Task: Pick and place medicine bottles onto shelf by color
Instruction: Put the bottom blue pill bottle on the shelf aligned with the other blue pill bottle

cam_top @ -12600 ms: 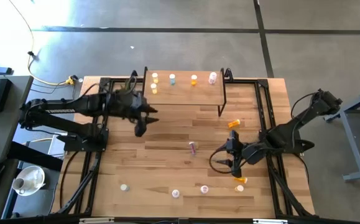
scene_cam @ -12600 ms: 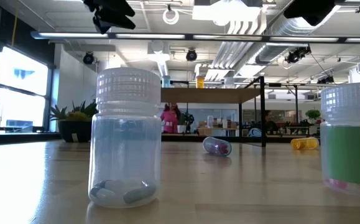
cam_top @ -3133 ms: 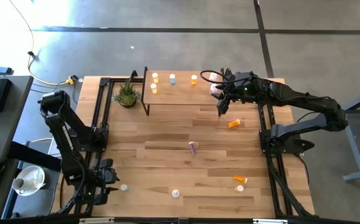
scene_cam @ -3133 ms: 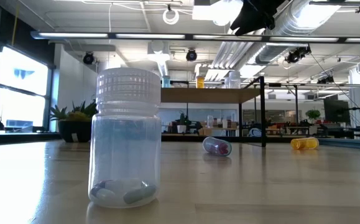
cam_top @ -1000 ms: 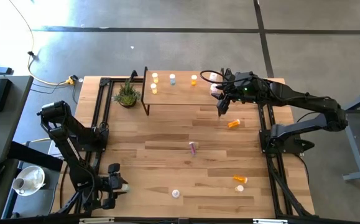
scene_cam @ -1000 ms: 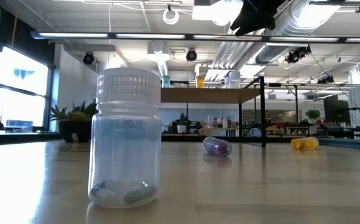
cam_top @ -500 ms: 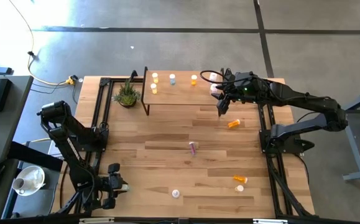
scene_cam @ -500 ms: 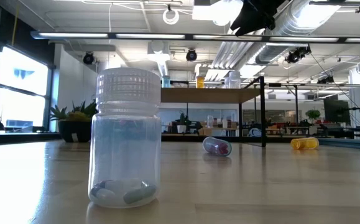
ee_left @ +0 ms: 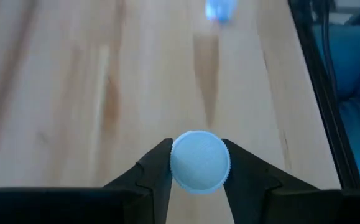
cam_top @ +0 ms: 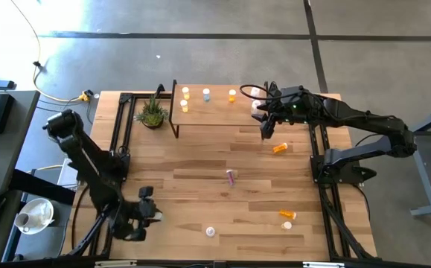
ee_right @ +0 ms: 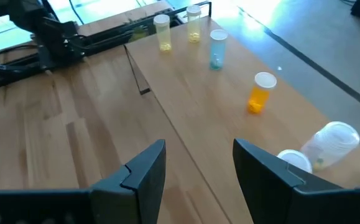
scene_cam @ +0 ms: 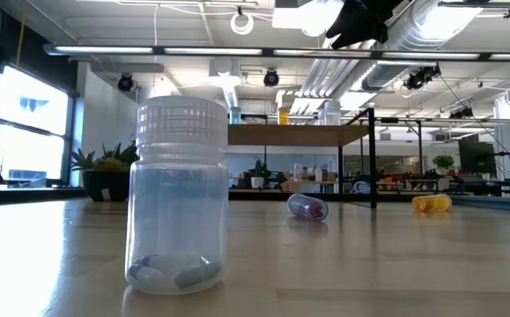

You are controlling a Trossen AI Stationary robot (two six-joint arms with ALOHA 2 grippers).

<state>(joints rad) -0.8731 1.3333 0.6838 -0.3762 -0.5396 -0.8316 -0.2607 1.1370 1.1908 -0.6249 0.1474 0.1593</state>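
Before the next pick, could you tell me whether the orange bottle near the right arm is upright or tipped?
Tipped: the orange bottle lies on its side on the table.

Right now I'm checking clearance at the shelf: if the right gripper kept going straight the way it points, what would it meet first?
Probably the bare top of the shelf. The right gripper is open and tilts down toward the board. The orange bottle and blue bottle stand off to one side of that line, though depth is uncertain.

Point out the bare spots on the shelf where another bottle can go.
The shelf is bare along its front half, between the second yellow bottle and the right gripper. The back row of bottles is crowded, most of all at the right end.
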